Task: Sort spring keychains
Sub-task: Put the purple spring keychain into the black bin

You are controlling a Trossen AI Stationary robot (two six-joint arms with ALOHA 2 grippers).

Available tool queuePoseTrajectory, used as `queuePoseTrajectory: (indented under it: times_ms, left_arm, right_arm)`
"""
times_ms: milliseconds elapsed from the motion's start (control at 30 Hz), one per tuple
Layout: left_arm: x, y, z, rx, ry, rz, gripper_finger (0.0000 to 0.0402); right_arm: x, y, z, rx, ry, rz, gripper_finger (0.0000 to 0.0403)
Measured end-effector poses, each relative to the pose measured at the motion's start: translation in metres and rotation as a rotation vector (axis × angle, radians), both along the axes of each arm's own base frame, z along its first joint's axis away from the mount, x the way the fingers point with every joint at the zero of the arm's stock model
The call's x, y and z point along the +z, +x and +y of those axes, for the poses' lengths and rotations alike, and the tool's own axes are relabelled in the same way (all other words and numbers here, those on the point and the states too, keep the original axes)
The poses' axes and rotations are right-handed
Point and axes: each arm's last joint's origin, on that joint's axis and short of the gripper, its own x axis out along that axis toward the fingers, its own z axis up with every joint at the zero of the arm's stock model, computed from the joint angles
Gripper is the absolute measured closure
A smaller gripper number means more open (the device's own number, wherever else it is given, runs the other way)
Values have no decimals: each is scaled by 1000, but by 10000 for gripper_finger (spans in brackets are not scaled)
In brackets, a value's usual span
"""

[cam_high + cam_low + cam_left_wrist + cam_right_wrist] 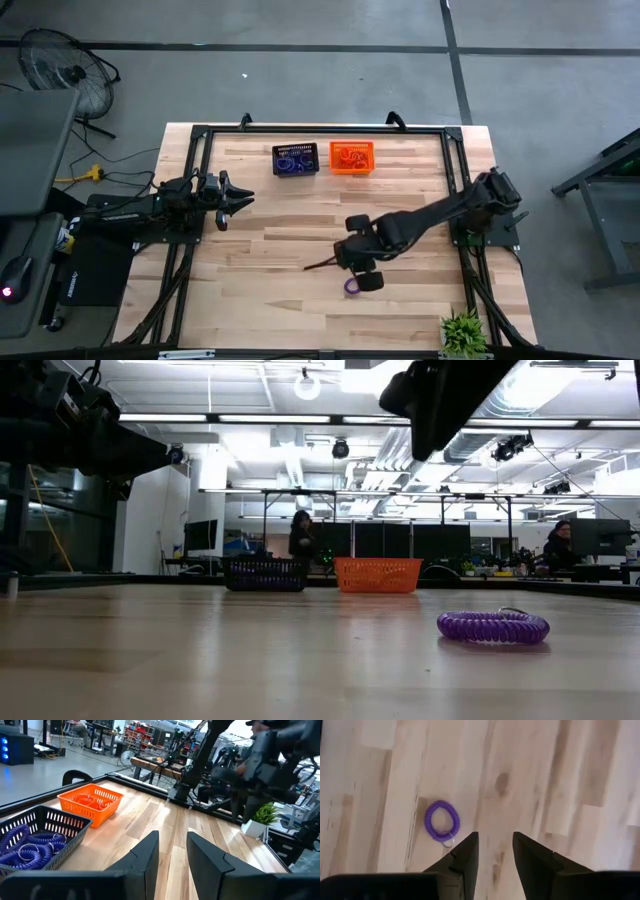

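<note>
Inside black basket (295,159) — purple keychains (30,845); orange basket (351,158) — orange keychains (90,801); hands spread.

You see the left gripper (172,851) with fingers parted above the wooden table (165,820); a black basket (42,827) of purple keychains (27,845) sits beside an orange basket (90,802), the other arm (260,760) beyond.

No readable text, labels, brands or numbers in any view. Nothing legible on the light wooden table top (300,230), the black mesh basket (295,159) or the orange mesh basket (352,158); background screens too small to read.
</note>
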Motion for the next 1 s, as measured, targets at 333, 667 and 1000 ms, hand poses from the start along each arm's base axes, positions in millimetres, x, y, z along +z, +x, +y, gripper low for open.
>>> queuePoseTrajectory:
  times_ms: [333,667,1000]
  left_arm:
    - [0,0,0,0,0,0,302]
    - [0,0,0,0,0,0,302]
    - [0,0,0,0,0,0,302]
  right_arm:
    - [-49,18,25,99,86,103,299]
    - [-78,28,33,135,86,141,299]
    - [-97,30,38,165,70,176,299]
